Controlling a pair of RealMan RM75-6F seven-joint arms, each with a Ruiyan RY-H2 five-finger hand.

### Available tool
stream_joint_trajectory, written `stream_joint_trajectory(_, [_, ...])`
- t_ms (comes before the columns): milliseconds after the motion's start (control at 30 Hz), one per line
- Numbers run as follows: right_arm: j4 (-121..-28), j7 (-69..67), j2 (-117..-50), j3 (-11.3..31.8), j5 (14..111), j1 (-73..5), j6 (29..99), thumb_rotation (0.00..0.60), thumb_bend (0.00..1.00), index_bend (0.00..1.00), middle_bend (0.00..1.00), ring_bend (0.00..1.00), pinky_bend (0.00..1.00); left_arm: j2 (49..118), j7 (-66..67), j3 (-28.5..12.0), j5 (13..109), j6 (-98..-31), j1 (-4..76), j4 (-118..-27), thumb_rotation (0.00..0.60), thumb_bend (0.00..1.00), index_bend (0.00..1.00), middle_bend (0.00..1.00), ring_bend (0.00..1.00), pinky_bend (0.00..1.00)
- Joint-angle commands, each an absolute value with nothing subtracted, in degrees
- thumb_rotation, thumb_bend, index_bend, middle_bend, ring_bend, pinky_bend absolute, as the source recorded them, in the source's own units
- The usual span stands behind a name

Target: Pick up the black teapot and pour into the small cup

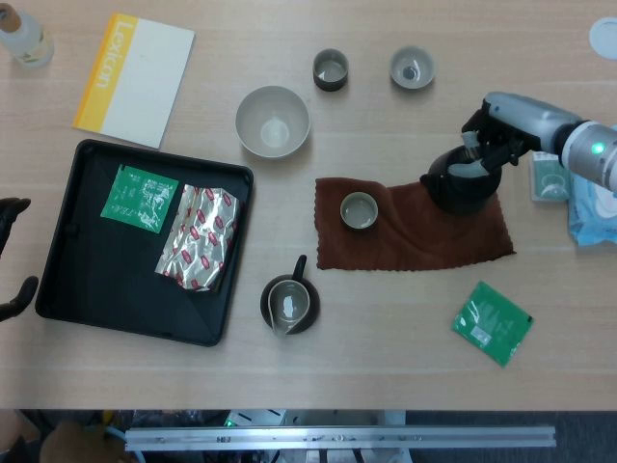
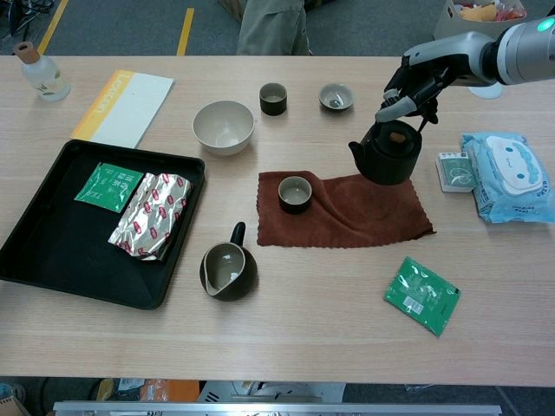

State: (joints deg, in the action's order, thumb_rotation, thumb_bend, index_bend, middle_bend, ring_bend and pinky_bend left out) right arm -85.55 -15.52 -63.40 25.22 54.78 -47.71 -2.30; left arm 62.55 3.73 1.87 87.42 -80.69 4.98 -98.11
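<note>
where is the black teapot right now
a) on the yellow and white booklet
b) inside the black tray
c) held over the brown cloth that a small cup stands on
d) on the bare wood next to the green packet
c: the black teapot is held in the air over the right part of the brown cloth, with the small cup on the cloth's left part; the right robot hand is at the teapot's top.

Left robot hand (image 1: 13, 258) cut off by head view's edge; right robot hand (image 1: 487, 140) hides teapot (image 1: 461, 185) top.
</note>
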Motion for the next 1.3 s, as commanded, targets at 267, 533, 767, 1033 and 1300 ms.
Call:
stream_joint_trajectory(267, [-87.31, -15.54, -62.21, 24.77, 56.57, -47.39, 0.74, 0.453, 0.34, 0.77, 0.86, 0.89, 0.39, 62.65, 3.62, 1.93, 87.72, -80.9, 4.96, -98.04, 0.6, 0.29, 0.11, 0.15, 0.16, 0.17])
stream_joint_trajectory(533, [-88.62, -15.82, -61.29, 25.07, 58.09, -47.11, 1.18, 0.46, 0.39, 0.78, 0.87, 0.89, 0.39, 62.62, 3.45, 1.95, 87.61, -80.82, 4.97, -97.83, 0.6, 0.29, 0.11, 0.16, 0.16, 0.17])
stream_joint_trajectory(767, [-88.17, -15.29, -60.03, 26.0, 58.95, -47.63, -2.95, 0.461, 0.38, 0.79, 0.87, 0.9, 0.39, 62.69, 3.41, 1.98, 87.49, -80.65, 5.01, -97.69, 0.6, 0.29, 0.11, 0.17, 0.16, 0.17])
stream_joint_trajectory(1033, [-88.04, -13.7, -60.02, 28.13, 58.77, -46.04, -5.85, 0.459, 0.37, 0.86, 0.89, 0.91, 0.39, 62.75, 3.36, 2.06, 87.57, -80.74, 4.94, -97.64, 0.6, 0.29, 0.11, 0.17, 0.16, 0.17])
stream_joint_trajectory(1300, [-87.37, -11.43, -61.05, 30.83, 57.88, -43.34, -7.0, 0.442, 0.16, 0.91, 0.91, 0.93, 0.4, 62.74, 3.52, 2.05, 87.65, -80.66, 5.04, -97.78, 0.6, 0.29, 0.11, 0.17, 0.16, 0.17])
